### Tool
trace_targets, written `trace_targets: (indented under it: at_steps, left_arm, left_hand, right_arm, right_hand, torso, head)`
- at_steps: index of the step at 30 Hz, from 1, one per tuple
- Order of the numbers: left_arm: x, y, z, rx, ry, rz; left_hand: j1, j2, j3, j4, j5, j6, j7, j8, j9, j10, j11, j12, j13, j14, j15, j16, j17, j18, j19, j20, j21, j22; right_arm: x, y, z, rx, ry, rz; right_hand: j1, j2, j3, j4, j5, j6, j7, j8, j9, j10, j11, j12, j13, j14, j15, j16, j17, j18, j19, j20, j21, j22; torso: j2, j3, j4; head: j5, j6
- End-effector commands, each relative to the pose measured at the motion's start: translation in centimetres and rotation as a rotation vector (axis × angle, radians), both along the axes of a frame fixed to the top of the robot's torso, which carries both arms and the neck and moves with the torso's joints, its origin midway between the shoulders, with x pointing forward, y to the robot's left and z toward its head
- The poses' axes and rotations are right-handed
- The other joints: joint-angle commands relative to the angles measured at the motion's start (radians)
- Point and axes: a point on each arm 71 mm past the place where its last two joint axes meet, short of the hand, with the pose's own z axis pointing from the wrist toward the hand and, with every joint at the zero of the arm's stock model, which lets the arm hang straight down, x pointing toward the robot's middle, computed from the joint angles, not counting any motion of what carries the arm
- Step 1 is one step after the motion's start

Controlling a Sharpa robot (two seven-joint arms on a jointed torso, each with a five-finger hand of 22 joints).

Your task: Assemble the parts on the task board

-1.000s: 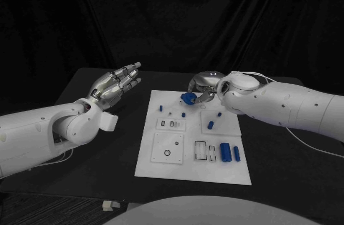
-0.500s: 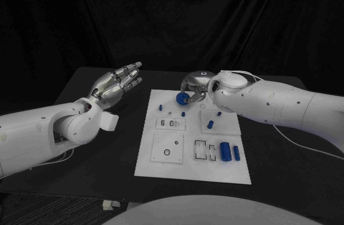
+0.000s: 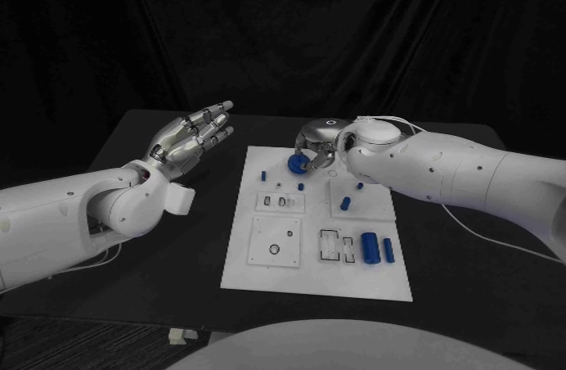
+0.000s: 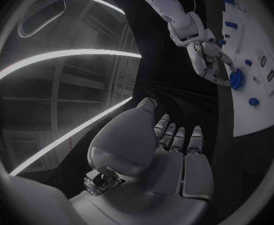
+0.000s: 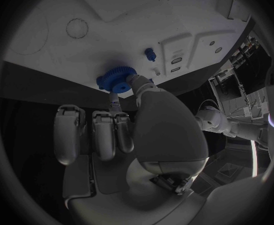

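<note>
The white task board (image 3: 274,273) lies in the middle of the black table. My right hand (image 3: 318,139) hovers over the board's far edge and pinches a blue gear (image 3: 298,165) between thumb and finger. The right wrist view shows the gear (image 5: 114,80) at the fingertips, just inside the edge of the board (image 5: 112,20). My left hand (image 3: 189,141) is raised left of the board with fingers apart, holding nothing. From the left wrist view my left hand (image 4: 168,150) faces the right hand (image 4: 209,60) and the gear (image 4: 236,79).
Blue parts lie on the board: a thick cylinder (image 3: 369,249) and a thin rod (image 3: 389,251) at the near right, small pegs (image 3: 346,204) (image 3: 266,175) farther back. One peg (image 5: 150,54) stands close to the gear. Bare black table (image 3: 141,304) surrounds the board.
My right hand has carried the gear a little to the left along the board's far edge. The left hand has stayed in place.
</note>
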Motion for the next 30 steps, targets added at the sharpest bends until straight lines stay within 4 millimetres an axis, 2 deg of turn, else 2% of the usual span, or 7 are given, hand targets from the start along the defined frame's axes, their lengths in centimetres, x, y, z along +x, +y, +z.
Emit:
trace_targets:
  at_steps: [1,5,7,12,15,23,30]
  left_arm:
    - [-0.06,-0.24,0.11,-0.013,-0.009,-0.012]
    - [-0.04,-0.26,0.10,-0.013,-0.009,-0.012]
    - [-0.04,-0.28,0.10,-0.013,-0.009,-0.013]
    - [-0.02,-0.31,0.10,-0.014,-0.009,-0.014]
    - [-0.01,-0.34,0.09,-0.014,-0.009,-0.015]
    - [0.02,-0.37,0.08,-0.014,-0.009,-0.016]
    - [0.06,-0.36,0.06,-0.014,-0.008,-0.017]
  left_hand:
    - [0.007,0.000,0.004,-0.002,0.004,-0.003,0.004,0.004,0.001,-0.001,0.007,0.006,0.001,-0.002,0.007,0.005,0.001,0.011,0.000,0.007,0.001,0.001]
    - [0.007,0.000,0.004,-0.002,0.004,-0.003,0.004,0.004,0.001,-0.001,0.007,0.006,0.001,-0.002,0.007,0.005,0.001,0.011,0.000,0.007,0.001,0.001]
    - [0.007,0.000,0.004,-0.002,0.004,-0.003,0.004,0.004,0.001,-0.001,0.007,0.006,0.001,-0.002,0.007,0.005,0.001,0.011,0.000,0.007,0.001,0.001]
    - [0.007,0.000,0.004,-0.002,0.004,-0.003,0.004,0.004,0.001,-0.001,0.007,0.006,0.001,-0.002,0.007,0.005,0.001,0.011,0.000,0.007,0.001,0.001]
    - [0.007,0.000,0.004,-0.002,0.004,-0.003,0.004,0.004,0.001,-0.001,0.007,0.006,0.001,-0.002,0.007,0.005,0.001,0.011,0.000,0.007,0.001,0.001]
    - [0.007,0.000,0.004,-0.002,0.004,-0.003,0.004,0.004,0.001,-0.001,0.007,0.006,0.001,-0.002,0.007,0.005,0.001,0.011,0.000,0.007,0.001,0.001]
    - [0.007,0.000,0.004,-0.003,0.004,-0.005,0.005,0.004,0.000,-0.001,0.008,0.006,0.001,-0.002,0.008,0.006,0.001,0.010,0.000,0.008,0.002,0.002]
  right_arm:
    - [-0.17,0.02,-0.63,-0.025,0.032,0.004]
    - [-0.20,0.19,-0.71,-0.027,0.037,0.007]
    - [-0.23,0.29,-0.76,-0.030,0.041,0.008]
    - [-0.29,0.52,-0.91,-0.039,0.053,0.007]
    - [-0.33,0.60,-1.03,-0.046,0.062,0.006]
    - [-0.38,0.59,-1.25,-0.052,0.073,0.007]
    - [-0.34,0.30,-1.29,-0.052,0.072,0.001]
  right_hand:
    - [-0.005,0.004,0.007,-0.002,-0.009,-0.020,0.004,-0.017,-0.011,0.106,0.004,0.004,0.263,0.104,0.009,0.003,0.264,-0.009,0.015,0.009,-0.007,0.193]
    - [-0.007,0.003,0.009,-0.003,-0.011,-0.030,0.003,-0.028,-0.016,0.106,0.004,0.004,0.263,0.104,0.008,0.003,0.264,-0.008,0.014,0.009,-0.008,0.193]
    - [-0.009,0.002,0.013,-0.006,-0.017,-0.059,-0.004,-0.053,-0.029,0.106,0.000,0.004,0.263,0.104,0.005,0.003,0.264,-0.007,0.011,0.008,-0.014,0.191]
    - [-0.012,0.002,0.016,-0.012,-0.024,-0.079,-0.011,-0.074,-0.041,0.106,-0.007,0.004,0.263,0.104,0.001,0.003,0.264,-0.004,0.005,0.004,-0.023,0.187]
    - [-0.020,0.002,0.014,-0.013,-0.045,-0.094,-0.016,-0.089,-0.051,0.106,-0.011,0.004,0.263,0.104,-0.003,0.003,0.264,-0.003,0.002,0.001,-0.028,0.186]
    - [-0.037,0.002,0.005,-0.014,-0.069,-0.123,-0.018,-0.119,-0.071,0.106,-0.013,0.004,0.263,0.104,-0.006,0.003,0.264,-0.002,-0.001,-0.003,-0.035,0.185]
    - [-0.047,0.006,-0.005,-0.018,-0.113,-0.137,-0.017,-0.137,-0.086,0.106,-0.013,0.004,0.263,0.104,-0.005,0.003,0.264,0.000,-0.005,-0.003,-0.043,0.183]
  torso:
    - [-0.001,-0.0006,-0.0009]
    - [-0.001,-0.0001,-0.0020]
    - [-0.001,-0.0003,-0.0019]
    - [-0.001,-0.0004,-0.0014]
    - [-0.001,-0.0001,-0.0020]
    - [-0.001,0.0001,-0.0023]
    - [-0.001,0.0000,-0.0012]
  head:
    - [0.001,-0.001]
    - [0.002,0.000]
    - [0.001,0.000]
    - [-0.001,-0.001]
    - [-0.001,-0.001]
    - [0.000,-0.002]
    - [-0.001,-0.001]
